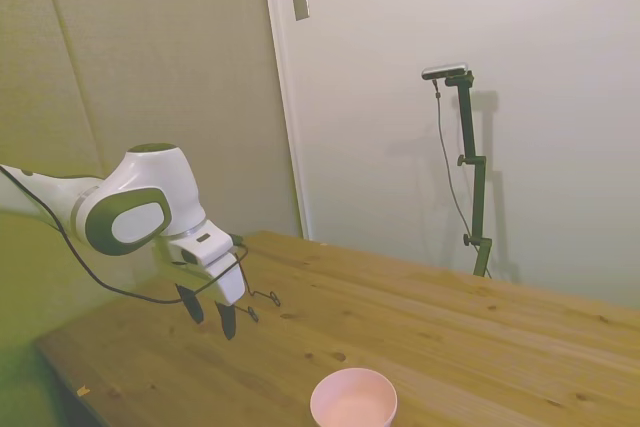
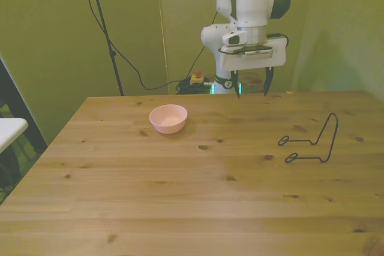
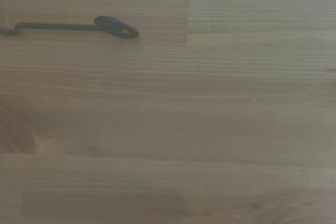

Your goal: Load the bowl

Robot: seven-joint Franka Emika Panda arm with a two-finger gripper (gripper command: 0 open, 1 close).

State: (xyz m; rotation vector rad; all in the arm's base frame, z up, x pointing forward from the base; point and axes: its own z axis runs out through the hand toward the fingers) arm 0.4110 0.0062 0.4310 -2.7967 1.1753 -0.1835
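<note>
Side view: claw (image 1: 212, 312) hangs above the worktop (image 1: 480, 327), fingers spread wide, nothing between them. The bowl (image 1: 353, 399) sits upright on the worktop, well apart from the claw, lower and toward the picture's right of it, near the worktop's near edge. Thin wire stand (image 1: 262, 299) lies just beside the claw in this view, a little past it.

Front view: claw (image 2: 252, 82) up over the far edge of the worktop (image 2: 180, 196), jaws wide, empty. Bowl (image 2: 168, 118) lies toward the front view's left of the claw and nearer the camera, open side up, nothing in it. Round, so no long axis to line up with; any approach angle works. Wire stand (image 2: 312, 141) is on the other side, toward the front view's right of the claw, well apart from the bowl.

Wrist view: bare worktop (image 3: 210, 119) and one looped foot of the wire stand (image 3: 116, 27). Bowl not in this view.

Judgement: nothing grasped yet; the key move is a sideways travel from claw to bowl, away from the stand.
</note>
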